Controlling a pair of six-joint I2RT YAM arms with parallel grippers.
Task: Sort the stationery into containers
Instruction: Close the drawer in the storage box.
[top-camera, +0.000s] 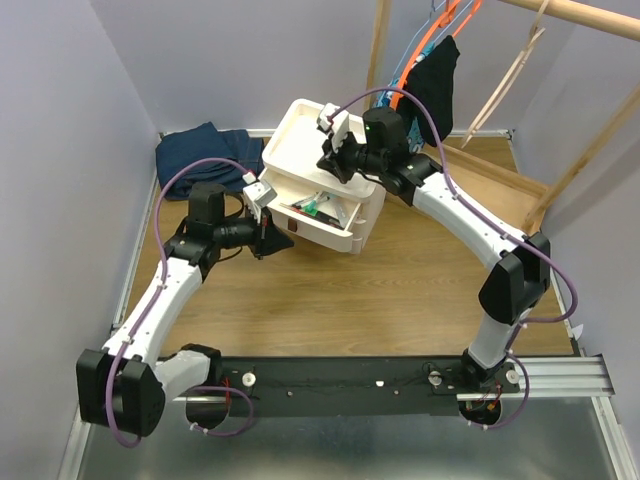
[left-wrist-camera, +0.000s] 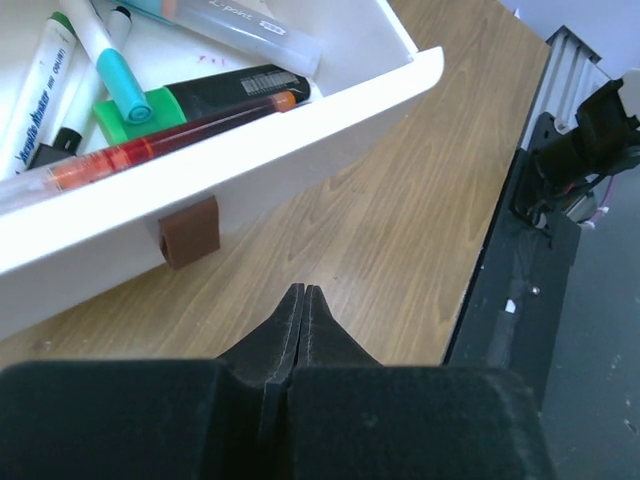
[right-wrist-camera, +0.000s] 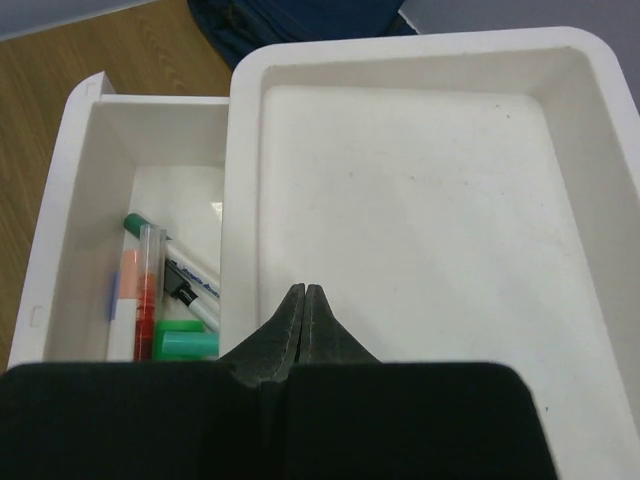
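I see the white plastic stack of square drawers (top-camera: 325, 185) standing on the wood-grain tabletop (top-camera: 400, 290), its smooth, glossy walls rounded at the corners. One shallow drawer (left-wrist-camera: 330, 120) is pulled out toward my left arm, and a small, blocky red-brown handle (left-wrist-camera: 190, 232) sticks out under its front lip.

Inside that open drawer lie the stationery pieces, packed side by side: a slim red pen with a clear barrel (left-wrist-camera: 150, 150), a stubby black marker with a green cap (left-wrist-camera: 200, 100), a white marker with a teal cap (left-wrist-camera: 112, 60), and another white marker with printed lettering (left-wrist-camera: 45, 90). From the right wrist view I see the same cluster at the drawer's near end, the green cap (right-wrist-camera: 185, 345) just beside the red barrel.

The stack's top is a tray-like basin (right-wrist-camera: 420, 200), matte white, with a raised rounded rim and faint specks on its floor.

My left gripper (left-wrist-camera: 302, 290) hangs just in front of the open drawer, above the tabletop; its black jaws are pressed together to a thin seam and hold nothing. My right gripper (right-wrist-camera: 302, 288) hovers over the near rim of the top tray, jaws likewise pressed tight and empty.

A crumpled dark blue cloth (top-camera: 205, 150) lies to the left of the stack by the wall.
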